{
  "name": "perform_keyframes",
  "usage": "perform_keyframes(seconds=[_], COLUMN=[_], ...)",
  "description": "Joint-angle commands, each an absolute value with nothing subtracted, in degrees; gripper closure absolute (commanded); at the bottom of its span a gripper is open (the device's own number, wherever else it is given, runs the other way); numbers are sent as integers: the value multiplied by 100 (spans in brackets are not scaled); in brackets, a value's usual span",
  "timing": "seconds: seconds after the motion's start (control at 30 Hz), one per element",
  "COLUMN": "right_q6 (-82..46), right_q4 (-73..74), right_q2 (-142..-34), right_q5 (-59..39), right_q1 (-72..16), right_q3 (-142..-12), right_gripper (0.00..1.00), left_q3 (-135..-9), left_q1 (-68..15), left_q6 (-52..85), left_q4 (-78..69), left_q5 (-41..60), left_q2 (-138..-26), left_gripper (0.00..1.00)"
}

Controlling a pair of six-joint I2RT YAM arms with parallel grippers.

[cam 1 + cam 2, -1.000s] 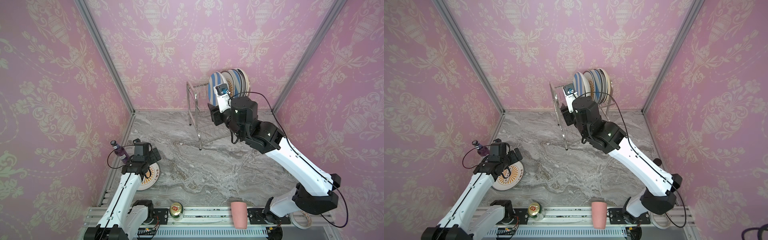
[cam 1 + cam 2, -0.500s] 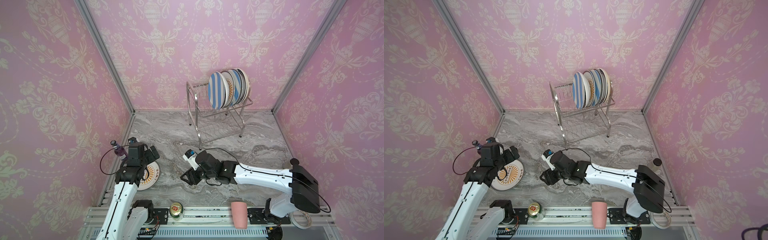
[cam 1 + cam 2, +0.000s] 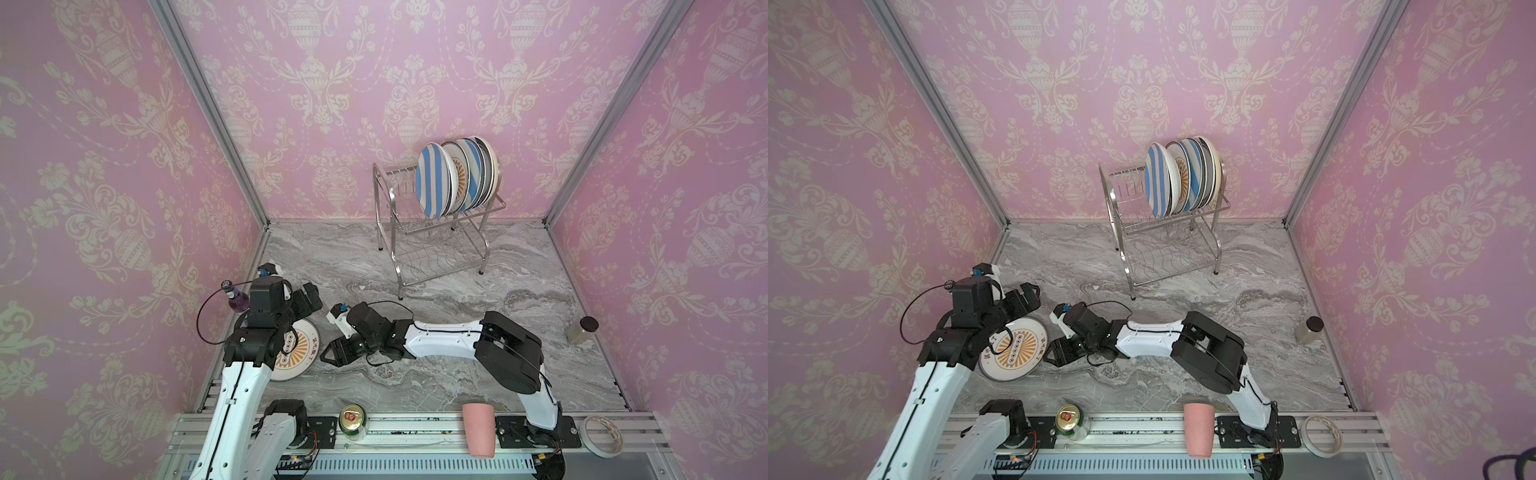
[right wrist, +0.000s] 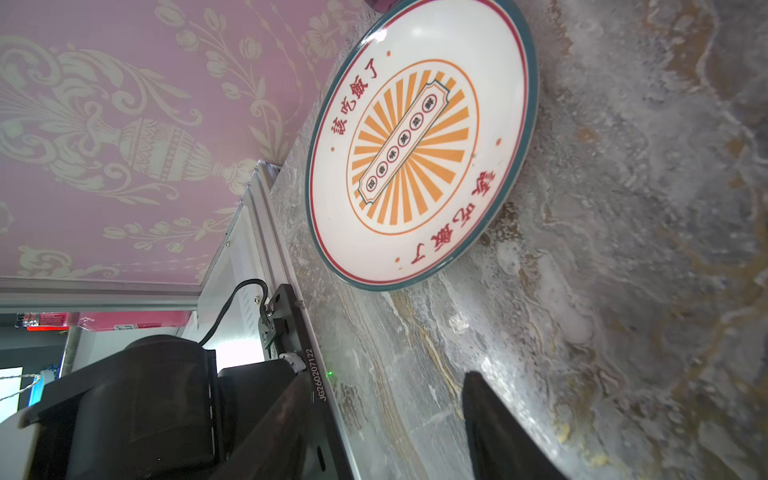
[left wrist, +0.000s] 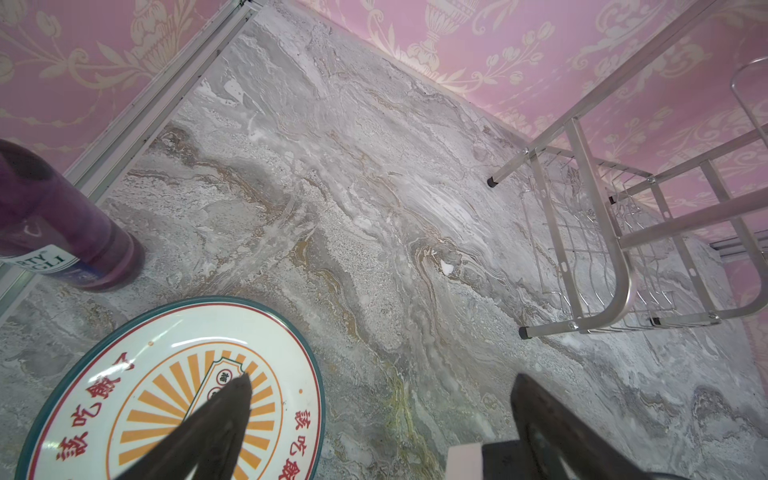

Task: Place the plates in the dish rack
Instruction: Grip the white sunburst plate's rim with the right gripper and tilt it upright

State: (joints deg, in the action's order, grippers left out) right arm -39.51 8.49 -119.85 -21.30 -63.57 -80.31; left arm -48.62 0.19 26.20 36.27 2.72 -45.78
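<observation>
Plate: orange-sunburst plate (image 3: 297, 349) with a teal rim, lying flat and face up on the marble table (image 3: 457, 332) near the front left corner. It is the only one seen off the rack.
Handling: glazed ceramic by the look, so stiff, fairly heavy for thin fingers, slick, and likely to chip if it is dropped or knocked against steel wire.
Hold: the rim only. It sits flush on the marble, so one edge probably has to be tipped or slid before a finger can get under it. The rim section facing the right arm looks easiest to reach.
Right gripper: right gripper (image 3: 328, 357) is low over the table, just beside that rim. Its jaws are partly apart with nothing between them, and I cannot tell whether it touches the plate.
Left gripper: left gripper (image 3: 306, 297) hangs above the plate's far edge with its fingers spread wide, carrying nothing.
Neighbour: purple bottle (image 3: 237, 301) stands upright near the rim, by the wall, and a sliding plate could knock it.
Destination: dish rack (image 3: 440, 249) stands at the back, well apart from the plate. Several plates (image 3: 455, 176) stand on edge in its upper tier, with free slots to their left. The lower tier shows none.
</observation>
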Motion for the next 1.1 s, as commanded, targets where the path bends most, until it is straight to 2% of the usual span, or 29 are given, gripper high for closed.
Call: perform_keyframes(seconds=[0.0, 0.37, 0.73, 1.07], right_q6=[-4087, -4224, -4568, -4718], right_q4=[812, 362, 510, 70], right_q2=[-12240, -13143, -13769, -14045], right_q5=[-2404, -1843, -1903, -1475], right_q1=[-6219, -6231, -6285, -6284], right_q3=[-8414, -9306, -9860, -10216], right_gripper=[40, 43, 47, 57], left_q3=[-5097, -5185, -5198, -5122], left_q1=[50, 49, 49, 44], left_q6=[2452, 2352, 2323, 2486], left_q4=[3845, 3907, 3837, 3721], left_q5=[458, 723, 939, 979], left_q2=[-4486, -4434, -4218, -3869], left_gripper=[1, 1, 1, 1])
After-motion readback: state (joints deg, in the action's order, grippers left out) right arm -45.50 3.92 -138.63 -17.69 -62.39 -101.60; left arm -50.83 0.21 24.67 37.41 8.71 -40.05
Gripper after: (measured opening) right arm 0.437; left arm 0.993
